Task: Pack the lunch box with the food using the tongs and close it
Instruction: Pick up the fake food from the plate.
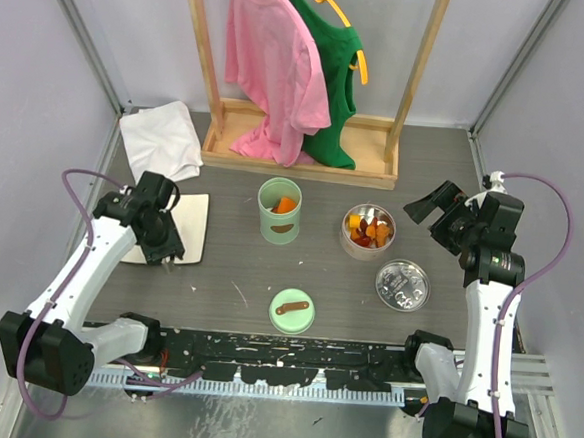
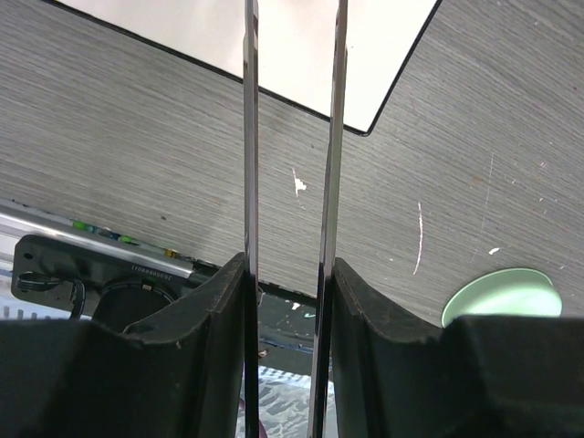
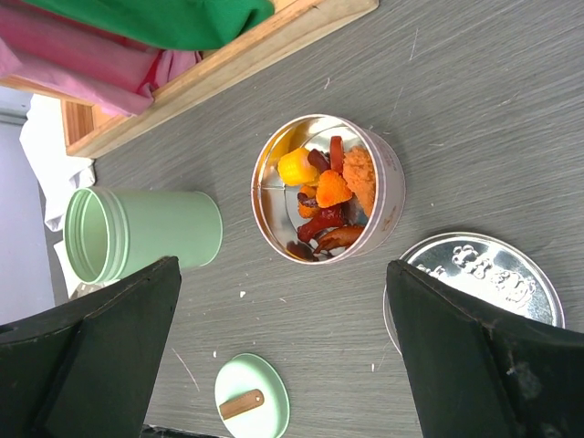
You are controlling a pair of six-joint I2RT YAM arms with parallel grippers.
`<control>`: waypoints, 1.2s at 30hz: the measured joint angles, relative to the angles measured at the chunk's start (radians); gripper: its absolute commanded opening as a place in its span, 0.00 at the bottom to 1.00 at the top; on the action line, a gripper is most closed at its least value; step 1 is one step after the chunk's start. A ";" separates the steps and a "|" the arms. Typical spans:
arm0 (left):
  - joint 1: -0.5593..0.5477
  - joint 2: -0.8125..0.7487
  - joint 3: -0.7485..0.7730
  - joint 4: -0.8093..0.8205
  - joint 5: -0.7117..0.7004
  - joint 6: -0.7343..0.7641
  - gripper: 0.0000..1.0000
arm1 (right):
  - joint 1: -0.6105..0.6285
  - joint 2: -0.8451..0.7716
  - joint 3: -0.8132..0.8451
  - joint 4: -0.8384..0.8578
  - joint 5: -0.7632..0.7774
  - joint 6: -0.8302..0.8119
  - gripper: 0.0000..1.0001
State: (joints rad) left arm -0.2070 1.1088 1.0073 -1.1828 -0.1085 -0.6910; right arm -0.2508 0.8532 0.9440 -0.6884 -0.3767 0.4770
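By white mat (paper?), L fingers pinch tongs; R fingers wide.

My left gripper, near the desk's left edge, clamps the tongs; right gripper, near right edge, gapes wide.

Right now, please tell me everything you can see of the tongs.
The tongs are two thin, straight, dark grey arms that look like metal. They run side by side with a gap between them, widening slightly away from the left gripper, whose black fingers press their outer sides. They extend over the grey table and a white board. Tips and joined end are out of view.
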 measured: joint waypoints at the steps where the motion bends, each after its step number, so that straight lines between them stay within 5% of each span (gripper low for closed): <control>1: 0.000 0.000 -0.003 0.000 0.000 0.000 0.37 | 0.000 0.000 -0.002 0.000 0.000 0.000 1.00; 24: 0.000 0.008 -0.023 0.023 0.055 0.016 0.27 | 0.000 0.000 -0.007 0.000 0.000 -0.001 1.00; 36: 0.000 -0.021 0.050 0.034 0.193 0.018 0.22 | 0.000 0.000 -0.007 0.000 0.000 -0.001 1.00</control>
State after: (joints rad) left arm -0.2073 1.0878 1.0576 -1.1484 0.0841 -0.6735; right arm -0.2508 0.8528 0.9367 -0.6884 -0.3763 0.4759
